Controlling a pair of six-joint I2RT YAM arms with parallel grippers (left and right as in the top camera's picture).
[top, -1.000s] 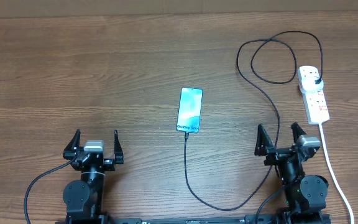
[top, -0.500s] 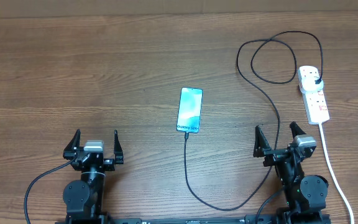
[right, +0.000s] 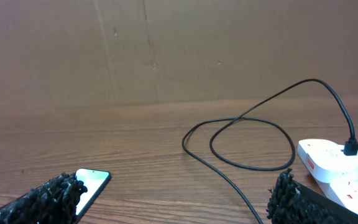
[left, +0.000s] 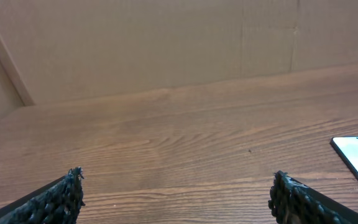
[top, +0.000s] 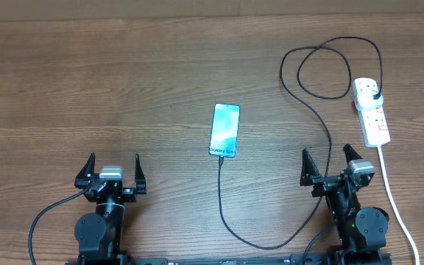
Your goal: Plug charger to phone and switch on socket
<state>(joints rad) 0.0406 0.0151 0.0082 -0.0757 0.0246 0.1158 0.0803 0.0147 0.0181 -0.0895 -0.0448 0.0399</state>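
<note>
The task looks partly done, maybe almost done. The phone (top: 225,130) lies flat near the middle of the table (top: 124,73), and its screen is lit. The small tip of the charger (top: 220,188) meets the near end of the phone, so I judge this part as already plugged, though the joint is too small to be sure. From there the cable runs toward the robot, bends to the right, goes far again and makes 1 loop before its black plug (top: 375,96) sits in the far outlet of the socket (top: 372,114), at the right side of the table. What is left, as far as I can judge, is the switch. The red marks on the socket are visible, but whether the switch is on or off cannot be told.

The long axis of the phone runs from near to far, its far end leaning slightly right, and the end with dark text points toward the robot. The socket also lies near to far, its far end leaning slightly left.

The 2 end effectors are at the near edge, both spread wide and holding nothing: the left end effector (top: 115,157) is well apart from everything, and the right end effector (top: 326,151) is above the cable, not touching it.
</note>
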